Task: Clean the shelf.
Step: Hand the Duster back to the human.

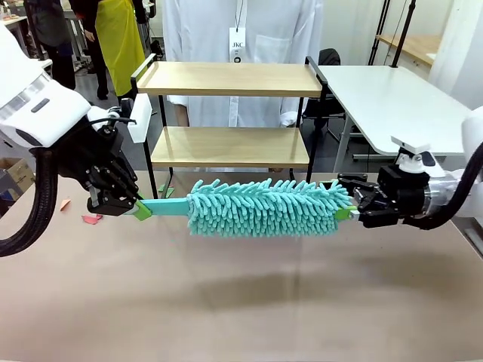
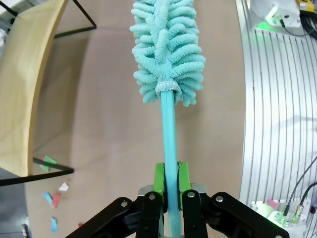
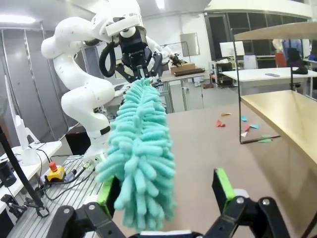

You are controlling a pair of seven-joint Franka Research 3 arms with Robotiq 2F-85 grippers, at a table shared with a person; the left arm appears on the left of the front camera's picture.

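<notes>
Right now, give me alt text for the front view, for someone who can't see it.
A teal microfiber duster hangs level above the brown table, its handle clamped in the left gripper while the right gripper, jaws spread, sits at its fluffy tip. Behind it stands the shelf, both wooden boards bare, with a person in a white shirt beyond.

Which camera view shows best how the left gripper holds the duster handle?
The left wrist view: the left gripper pinches the duster handle. The front view shows it from the side; the right wrist view, from afar.
</notes>
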